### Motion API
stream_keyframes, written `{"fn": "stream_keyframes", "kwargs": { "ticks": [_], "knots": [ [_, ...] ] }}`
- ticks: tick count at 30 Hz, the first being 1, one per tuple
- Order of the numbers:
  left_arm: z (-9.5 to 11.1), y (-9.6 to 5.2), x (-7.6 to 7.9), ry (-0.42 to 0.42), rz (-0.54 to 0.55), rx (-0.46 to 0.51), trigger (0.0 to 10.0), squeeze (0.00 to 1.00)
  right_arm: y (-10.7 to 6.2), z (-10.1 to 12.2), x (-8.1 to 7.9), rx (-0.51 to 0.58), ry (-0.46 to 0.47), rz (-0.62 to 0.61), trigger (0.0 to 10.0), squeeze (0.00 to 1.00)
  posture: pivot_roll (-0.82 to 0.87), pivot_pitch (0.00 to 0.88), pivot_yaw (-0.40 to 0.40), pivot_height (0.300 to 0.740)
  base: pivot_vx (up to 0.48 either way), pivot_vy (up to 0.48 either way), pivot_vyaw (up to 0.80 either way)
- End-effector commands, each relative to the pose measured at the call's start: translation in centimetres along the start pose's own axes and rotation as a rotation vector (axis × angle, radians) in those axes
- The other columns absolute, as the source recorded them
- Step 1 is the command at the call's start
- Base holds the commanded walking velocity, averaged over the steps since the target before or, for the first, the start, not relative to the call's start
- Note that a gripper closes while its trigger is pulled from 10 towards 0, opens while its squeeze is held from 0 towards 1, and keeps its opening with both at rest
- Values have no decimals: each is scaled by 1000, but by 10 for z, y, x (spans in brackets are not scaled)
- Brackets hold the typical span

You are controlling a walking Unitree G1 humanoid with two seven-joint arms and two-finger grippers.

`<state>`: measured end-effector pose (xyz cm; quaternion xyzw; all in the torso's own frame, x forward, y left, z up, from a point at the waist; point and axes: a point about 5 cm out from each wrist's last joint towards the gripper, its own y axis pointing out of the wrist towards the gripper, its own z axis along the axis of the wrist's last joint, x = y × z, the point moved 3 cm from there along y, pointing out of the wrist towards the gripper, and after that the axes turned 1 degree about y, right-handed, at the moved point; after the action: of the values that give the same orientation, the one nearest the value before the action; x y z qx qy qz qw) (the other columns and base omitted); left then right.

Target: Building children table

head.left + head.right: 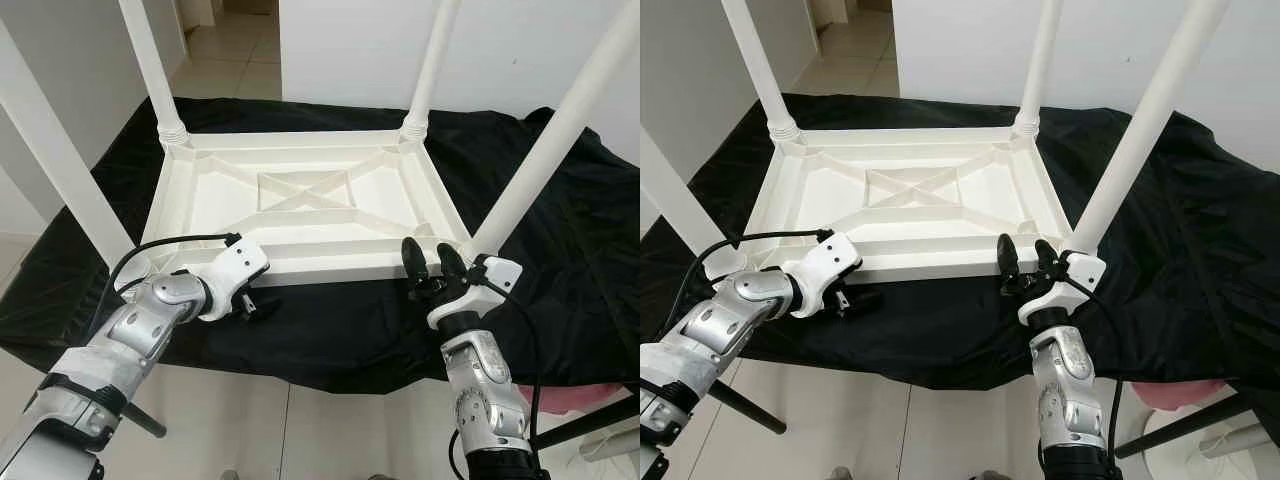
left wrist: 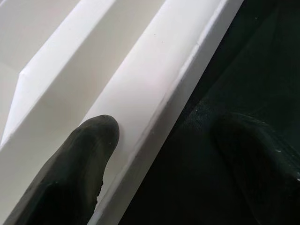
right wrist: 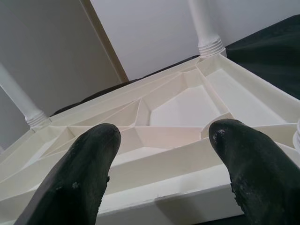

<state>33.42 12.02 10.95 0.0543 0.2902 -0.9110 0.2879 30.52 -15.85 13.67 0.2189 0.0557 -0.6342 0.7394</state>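
Children's table [image 1: 300, 205], white plastic, upside down on a black cloth [image 1: 350, 320], four legs [image 1: 150, 65] standing in its corner sockets; near rim just ahead of both grippers. Left gripper [image 1: 252, 305], fingers parted astride that rim, nothing clamped; right gripper [image 1: 432, 264], spread open and empty, just short of the rim beside the near right leg. Assembly judged near its end; next move likely gripping the rim to turn it upright; leg tops cut off, socket seating unverifiable.

Children table [image 1: 300, 215]: white moulded plastic, smooth, faint sheen on ribs and legs. Cloth [image 1: 560, 230] under it: black fabric, matt, creased, thin with a fine weave. My left tool [image 1: 252, 303] and right tool [image 1: 428, 262]: black matt fingers, slightly scuffed; white plastic housings. My arms: brushed silver metal, glossy.
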Motion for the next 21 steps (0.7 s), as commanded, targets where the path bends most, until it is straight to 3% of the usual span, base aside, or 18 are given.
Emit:
{"fn": "stream_keyframes", "kwargs": {
  "ticks": [1,2,11,20,21],
  "knots": [
    [2,-7,21,-14,-273,7,10000,0,0,-2,1,-12,-5,1,10000,0,23,26,3,740,0,0,0],
    [6,-15,37,2,-372,28,10000,0,0,-3,1,-14,-7,-1,10000,0,22,24,4,740,0,0,0],
    [16,-22,57,-38,-456,71,10000,0,1,-4,1,-16,-6,-2,10000,0,33,19,-1,740,0,0,0],
    [40,-24,37,-20,-227,230,10000,0,9,-5,-3,-13,-10,13,10000,0,45,16,-16,740,0,0,0],
    [44,-27,30,-15,-139,276,10000,0,11,-5,-3,-14,-14,19,10000,0,53,17,-27,740,0,0,0]
  ]
}}
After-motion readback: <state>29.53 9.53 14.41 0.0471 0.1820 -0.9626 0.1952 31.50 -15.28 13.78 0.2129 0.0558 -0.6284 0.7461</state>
